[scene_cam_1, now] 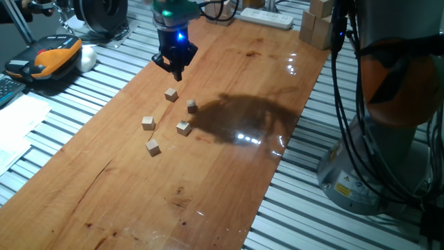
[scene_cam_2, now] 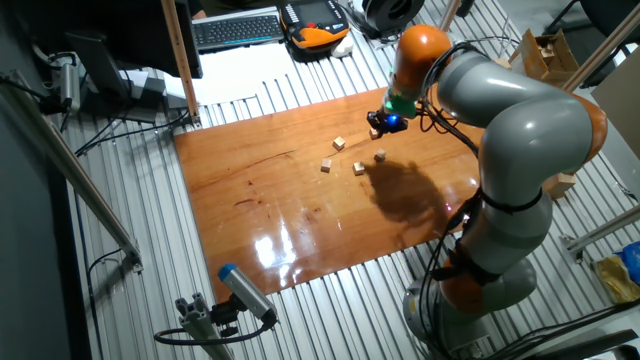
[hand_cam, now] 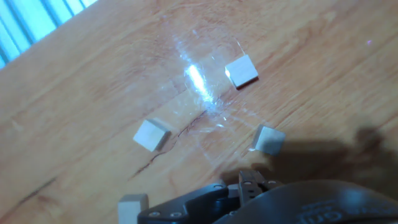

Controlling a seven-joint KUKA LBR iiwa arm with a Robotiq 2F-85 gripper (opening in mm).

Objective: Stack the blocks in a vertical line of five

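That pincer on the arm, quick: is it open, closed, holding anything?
Pincer: hangs above the board with nothing in it; all five blocks lie loose on the wood. It is closed.

I see five pale, plain blocks (scene_cam_1: 171,94) on my shiny orange-brown table (scene_cam_1: 208,173). My gripper (scene_cam_1: 176,71) is black with a blue light. The arm (scene_cam_2: 520,110) is grey and orange.

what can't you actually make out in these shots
- Gripper opening: in one fixed view too small and dark; in the hand view the fingertips can be seen, closed together.
- Fifth block: the hand view shows only four; one is clipped by the bottom edge.
- Blocks in the other fixed view: mere specks, faces unreadable.
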